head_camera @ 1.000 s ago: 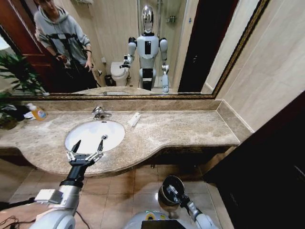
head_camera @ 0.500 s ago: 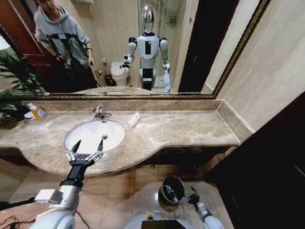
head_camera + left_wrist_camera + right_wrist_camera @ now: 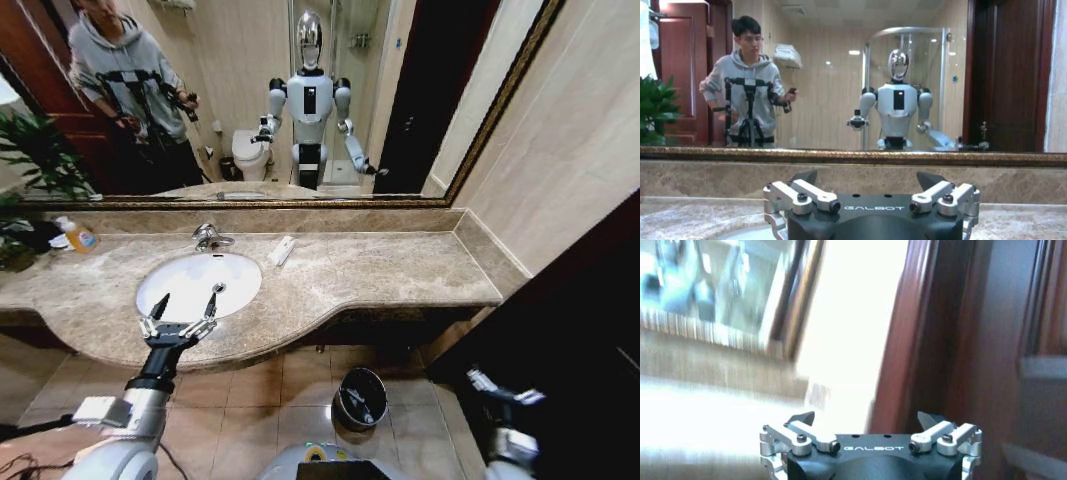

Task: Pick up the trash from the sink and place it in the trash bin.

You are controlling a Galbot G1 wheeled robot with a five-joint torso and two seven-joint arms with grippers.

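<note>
Left gripper [image 3: 187, 303] hovering at sink [image 3: 172, 300] 6 o'clock rim, jaws wide. Right gripper [image 3: 505, 388], jaws wide, empty, hanging at bin's [image 3: 360, 398] 3 o'clock.

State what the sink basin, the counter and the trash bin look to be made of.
Sink: glossy white, probably glazed ceramic. Counter: polished beige stone, likely marble, mottled and veined. Trash bin: dark metal by its sheen, black interior.
</note>
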